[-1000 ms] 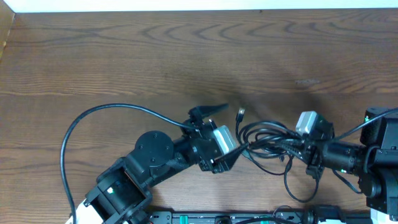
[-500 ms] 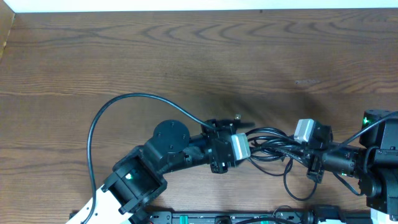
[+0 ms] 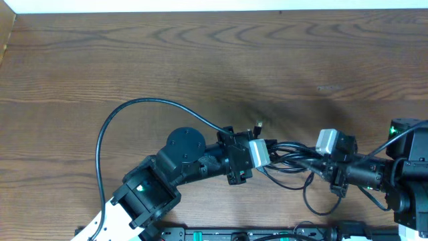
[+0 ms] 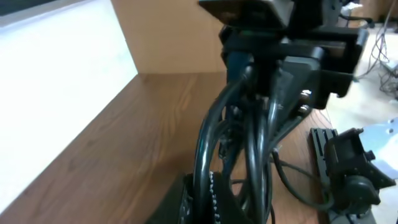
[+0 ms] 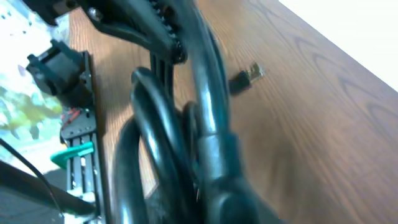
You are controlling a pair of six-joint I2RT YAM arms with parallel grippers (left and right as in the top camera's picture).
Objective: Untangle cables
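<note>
Left gripper looks clamped on the cables, and the right gripper, just across the bundle, seems to be opening to let go of the same strands. The tangle stretches between the 2, with 1 slack loop trailing toward the robot's base. Thin, light and limp, these cords should slide and snag rather than resist, so I would take hold near a free end, such as the small plug lying just beyond the left gripper. Farther out, a bare wood-grain table runs to a white wall
</note>
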